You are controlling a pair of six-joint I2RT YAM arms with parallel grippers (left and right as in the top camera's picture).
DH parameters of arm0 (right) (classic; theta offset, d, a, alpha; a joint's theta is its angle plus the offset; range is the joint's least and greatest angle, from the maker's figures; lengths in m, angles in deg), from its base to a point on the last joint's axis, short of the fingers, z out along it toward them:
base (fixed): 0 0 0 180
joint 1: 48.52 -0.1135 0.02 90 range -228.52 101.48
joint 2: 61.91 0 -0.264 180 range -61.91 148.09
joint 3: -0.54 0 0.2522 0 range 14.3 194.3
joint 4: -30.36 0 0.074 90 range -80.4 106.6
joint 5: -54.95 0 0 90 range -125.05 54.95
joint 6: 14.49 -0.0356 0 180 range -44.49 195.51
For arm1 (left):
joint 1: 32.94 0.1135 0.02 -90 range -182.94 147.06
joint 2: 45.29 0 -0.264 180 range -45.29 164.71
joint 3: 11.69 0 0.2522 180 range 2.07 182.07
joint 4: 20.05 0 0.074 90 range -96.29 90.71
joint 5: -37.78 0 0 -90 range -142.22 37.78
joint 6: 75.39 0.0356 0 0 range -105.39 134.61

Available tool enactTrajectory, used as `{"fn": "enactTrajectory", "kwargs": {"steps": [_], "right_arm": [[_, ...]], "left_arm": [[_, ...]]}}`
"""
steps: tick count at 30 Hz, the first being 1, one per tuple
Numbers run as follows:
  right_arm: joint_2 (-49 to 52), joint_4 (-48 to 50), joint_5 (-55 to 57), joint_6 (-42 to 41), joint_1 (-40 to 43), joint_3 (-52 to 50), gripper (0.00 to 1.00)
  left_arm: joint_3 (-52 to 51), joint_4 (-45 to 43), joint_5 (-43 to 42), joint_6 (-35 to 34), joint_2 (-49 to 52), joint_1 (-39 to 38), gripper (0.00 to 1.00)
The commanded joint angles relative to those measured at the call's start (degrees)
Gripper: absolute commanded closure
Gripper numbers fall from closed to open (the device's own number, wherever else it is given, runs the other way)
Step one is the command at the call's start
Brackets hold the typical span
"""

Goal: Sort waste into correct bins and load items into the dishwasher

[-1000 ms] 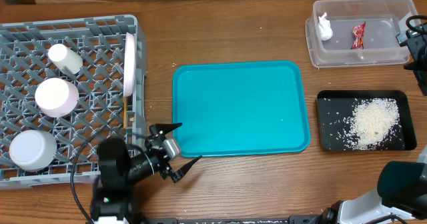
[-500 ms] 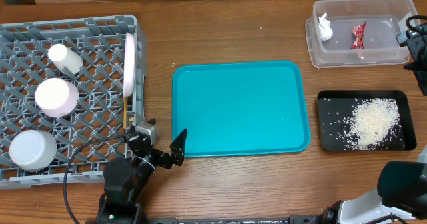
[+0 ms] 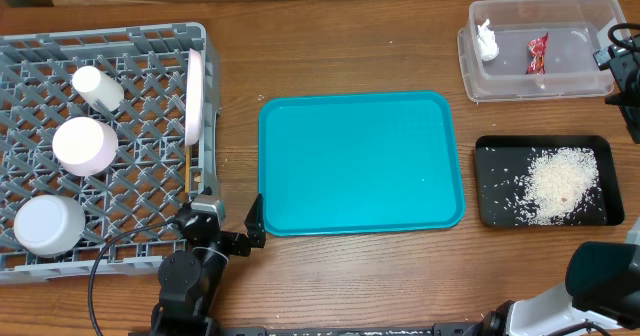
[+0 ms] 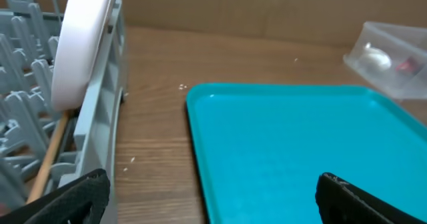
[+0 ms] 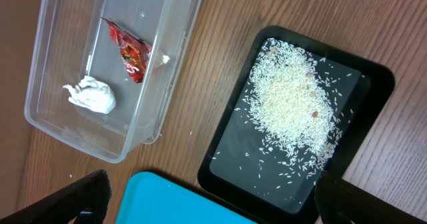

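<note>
Plainly, left gripper (image 3: 228, 218) gapes empty beside the square grey plastic lattice rack (image 3: 100, 33) — right gripper (image 5: 210, 187) likewise spread wide.

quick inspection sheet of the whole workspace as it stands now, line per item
surface: wooden table, a few white specks near the rack
job's things: grey rack holds cup, pinkish bowl, pale bowl, plate on edge, chopsticks; clear tub holds tissue and red wrapper; black tray holds rice
clutter: teal tray, nothing on it
claws: left claw open, empty, by the rack's near corner; right claw open, empty, above tub and black tray
cables: black cable looping by the left arm
surroundings: brown board behind the table
</note>
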Motion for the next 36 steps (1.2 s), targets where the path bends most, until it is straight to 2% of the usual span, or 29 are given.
{"fn": "enactTrajectory", "kwargs": {"steps": [1, 9, 36], "right_arm": [[-0.26, 0.11, 0.17, -0.04, 0.11, 0.74, 0.00], [-0.26, 0.11, 0.17, -0.04, 0.11, 0.74, 0.00], [-0.26, 0.11, 0.17, -0.04, 0.11, 0.74, 0.00]], "left_arm": [[-0.37, 0.59, 1.36, 6.03, -2.71, 0.04, 0.00], [-0.37, 0.31, 2.38, 7.10, -9.73, 0.04, 0.00], [-0.35, 0.81, 4.09, 8.57, -9.60, 1.22, 0.00]]}}
